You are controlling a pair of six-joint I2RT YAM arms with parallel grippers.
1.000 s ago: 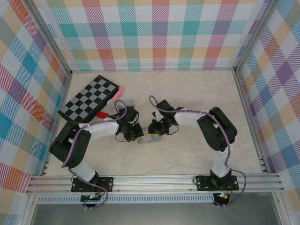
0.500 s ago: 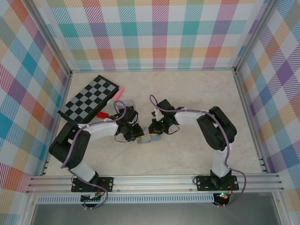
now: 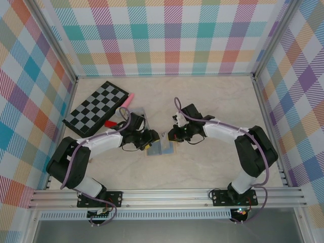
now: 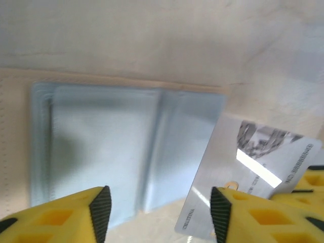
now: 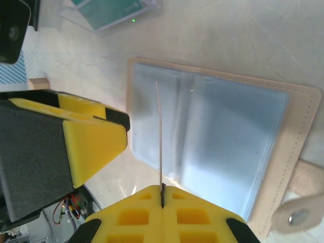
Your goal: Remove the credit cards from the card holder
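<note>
The card holder (image 4: pixel 106 147) lies open on the table, light-blue panels up and a tan rim round them; it also appears from above (image 3: pixel 162 148) and under my right wrist (image 5: pixel 228 147). My right gripper (image 5: pixel 163 190) is shut on a silver credit card (image 4: pixel 243 172), which stands edge-on (image 5: pixel 160 136) above the holder's left panel, clear of the pockets. My left gripper (image 4: pixel 159 210) is open just over the holder's near edge, the card's corner beside its right finger (image 4: pixel 223 212). Seen from above, the left gripper (image 3: pixel 148 143) and right gripper (image 3: pixel 172 136) face each other across the holder.
A folded chessboard (image 3: pixel 96 105) lies at the back left, with a pink item (image 3: pixel 129 96), a red item (image 3: pixel 110 123) and a clear plastic pack (image 3: pixel 136 112) beside it. A teal item in clear plastic (image 5: pixel 109 10) lies past the holder. Checked walls enclose the table.
My left gripper has opened. The right gripper has closed on the card and drawn back to the right with it, and its arm has swung out to the right.
</note>
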